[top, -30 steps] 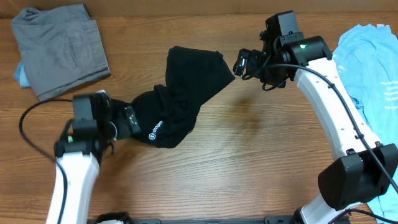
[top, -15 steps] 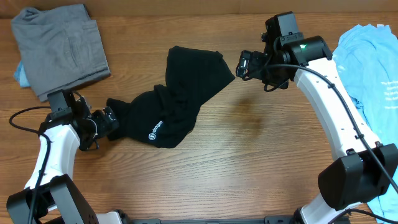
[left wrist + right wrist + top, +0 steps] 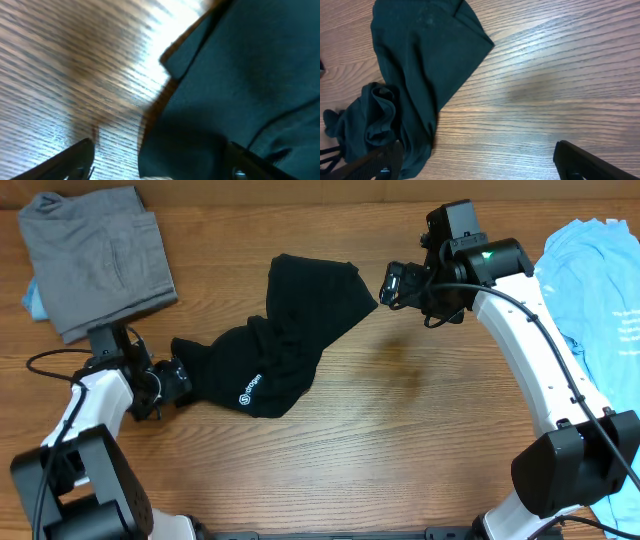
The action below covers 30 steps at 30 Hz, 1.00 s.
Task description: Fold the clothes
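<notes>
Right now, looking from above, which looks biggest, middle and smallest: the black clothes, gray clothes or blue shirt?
1. Black garment and gray folded clothes: about alike, too close to rank.
2. Blue shirt: less showing, but the picture's edge cuts it off, so unsure.

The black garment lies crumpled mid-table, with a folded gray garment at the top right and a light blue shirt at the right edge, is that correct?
Not quite: the overhead view shows the folded gray garment at the top left, not the top right. The black garment is crumpled mid-table and the light blue shirt is at the right edge.
</notes>
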Available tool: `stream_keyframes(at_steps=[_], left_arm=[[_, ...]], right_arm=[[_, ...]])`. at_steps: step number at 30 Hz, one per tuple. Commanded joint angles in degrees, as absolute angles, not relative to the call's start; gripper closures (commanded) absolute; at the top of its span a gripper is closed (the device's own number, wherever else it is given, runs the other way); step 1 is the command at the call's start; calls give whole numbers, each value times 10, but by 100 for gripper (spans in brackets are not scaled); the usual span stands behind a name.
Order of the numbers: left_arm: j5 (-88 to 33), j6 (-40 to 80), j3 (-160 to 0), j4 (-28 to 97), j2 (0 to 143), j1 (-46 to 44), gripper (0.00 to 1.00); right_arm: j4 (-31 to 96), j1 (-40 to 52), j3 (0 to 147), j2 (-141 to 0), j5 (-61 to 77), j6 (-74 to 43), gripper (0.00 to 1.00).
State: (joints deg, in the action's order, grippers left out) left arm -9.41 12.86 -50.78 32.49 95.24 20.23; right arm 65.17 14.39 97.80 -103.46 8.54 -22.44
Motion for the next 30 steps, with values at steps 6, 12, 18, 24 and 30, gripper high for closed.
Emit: stream_keyframes(at_steps=[6,12,18,24,30], left_arm=[[-86,93,-519,316,980,194,38],[-86,94,-519,313,981,194,89],[-86,94,-519,318,981,194,96],[-86,94,-519,319,981,194,96],[-86,94,-519,318,981,194,96]], right_arm=[[640,145,974,-1037,49,-223,0],[594,141,952,-1038,19,-225,0],[520,119,897,-1046,13,-225,0],[463,93,891,-1111,70,-189,0],[394,94,891,-1180,136,-173,0]])
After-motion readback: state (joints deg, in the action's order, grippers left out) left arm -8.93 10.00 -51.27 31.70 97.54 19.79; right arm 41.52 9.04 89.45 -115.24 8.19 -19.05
